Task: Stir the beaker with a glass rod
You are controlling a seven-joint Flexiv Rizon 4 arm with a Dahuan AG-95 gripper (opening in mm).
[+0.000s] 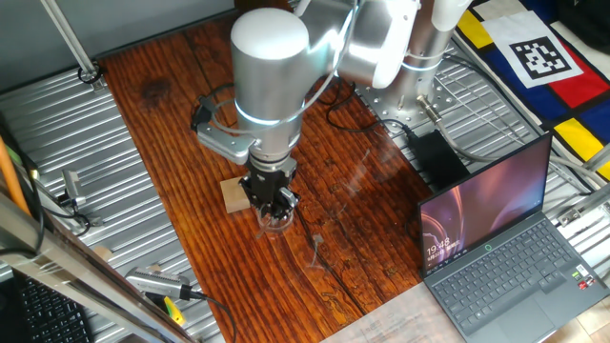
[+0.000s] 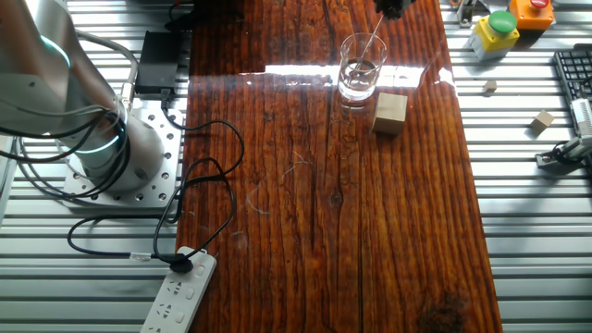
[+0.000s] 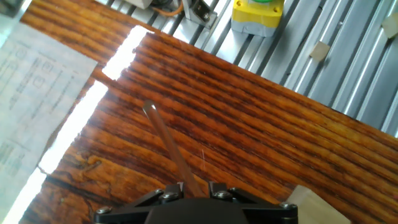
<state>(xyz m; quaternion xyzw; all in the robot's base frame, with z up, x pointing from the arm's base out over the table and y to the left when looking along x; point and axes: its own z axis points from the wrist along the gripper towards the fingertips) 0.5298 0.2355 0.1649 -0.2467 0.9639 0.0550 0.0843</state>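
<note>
The beaker (image 2: 359,78) is a small clear glass cylinder standing on the wooden table, next to a tan wooden block (image 2: 389,113). My gripper (image 1: 270,197) hangs right above the beaker (image 1: 276,222) and is shut on the thin glass rod (image 2: 367,43). The rod slants down from the gripper, its tip outside the beaker. In the hand view the gripper (image 3: 197,186) pinches the rod (image 3: 169,144), which runs away over the table. I cannot make out the beaker's glass in the hand view.
The tan block (image 1: 233,195) lies just left of the gripper, and its corner shows in the hand view (image 3: 311,204). An open laptop (image 1: 505,238) stands at the right. A yellow button box (image 2: 497,28), a power strip (image 2: 180,294) and cables lie around the table.
</note>
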